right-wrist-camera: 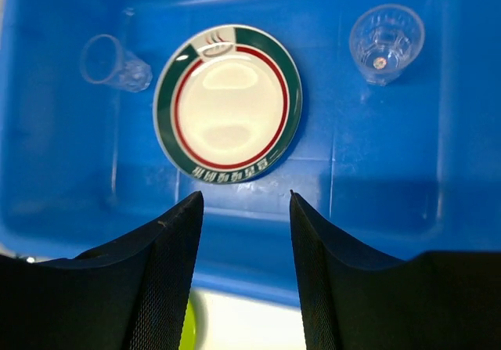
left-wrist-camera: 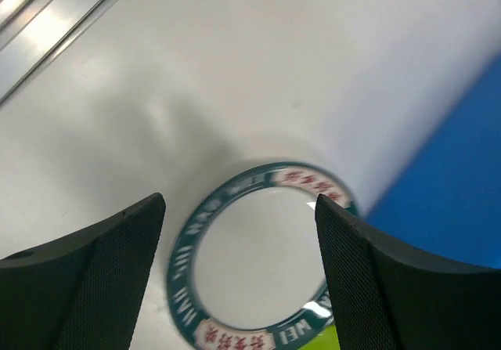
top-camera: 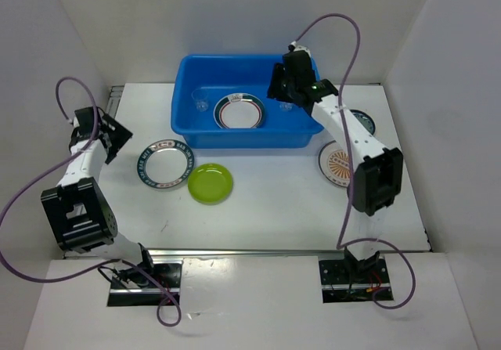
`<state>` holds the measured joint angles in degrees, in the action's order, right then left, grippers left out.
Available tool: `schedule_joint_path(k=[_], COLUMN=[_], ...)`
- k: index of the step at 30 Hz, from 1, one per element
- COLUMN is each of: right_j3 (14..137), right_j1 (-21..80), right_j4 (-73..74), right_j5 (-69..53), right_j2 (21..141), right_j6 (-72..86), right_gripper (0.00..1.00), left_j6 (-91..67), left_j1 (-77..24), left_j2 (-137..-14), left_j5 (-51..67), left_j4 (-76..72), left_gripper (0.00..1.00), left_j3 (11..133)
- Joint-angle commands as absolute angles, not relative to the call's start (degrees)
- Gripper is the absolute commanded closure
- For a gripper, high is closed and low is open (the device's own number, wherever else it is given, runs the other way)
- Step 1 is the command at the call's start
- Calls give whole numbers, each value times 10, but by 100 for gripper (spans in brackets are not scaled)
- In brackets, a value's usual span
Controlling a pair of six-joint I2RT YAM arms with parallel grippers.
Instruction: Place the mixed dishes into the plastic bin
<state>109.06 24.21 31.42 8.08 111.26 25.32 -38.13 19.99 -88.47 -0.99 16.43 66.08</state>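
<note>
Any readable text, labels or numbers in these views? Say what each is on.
Teal-rimmed plate on the table: white letters and red characters round the rim, too blurred to read.
Green-and-red-rimmed plate in the blue plastic bin: white characters on the lower rim, too small to read.
No other text visible.

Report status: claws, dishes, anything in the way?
Left claw open, empty, facing the ringed plate on the table. Right claw open, empty, above the bin. Bin holds one plate, two cups; green plate, orange plate, dark plate outside. Nothing blocking.
</note>
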Motion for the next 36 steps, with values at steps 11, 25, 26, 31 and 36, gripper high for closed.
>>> schedule_joint_path(k=[11,25,26,31,36], right_j3=[971,942,942,937,937], right_j1=[239,239,239,239,239], right_j4=[265,270,270,275,280], right_j5=[73,84,90,95,102], right_j2=[984,939,939,928,922], right_j6=[225,225,225,225,225], right_gripper=[46,46,46,47,47], left_j6=[-446,-509,-509,-528,-558], left_j1=[191,191,191,180,149], left_j2=[-788,-782,-782,-807,-840], left_j5=[-46,-25,-31,-40,-55], left_j4=[153,115,115,104,83], left_gripper=[18,28,28,31,32], left_j3=[532,436,431,425,408])
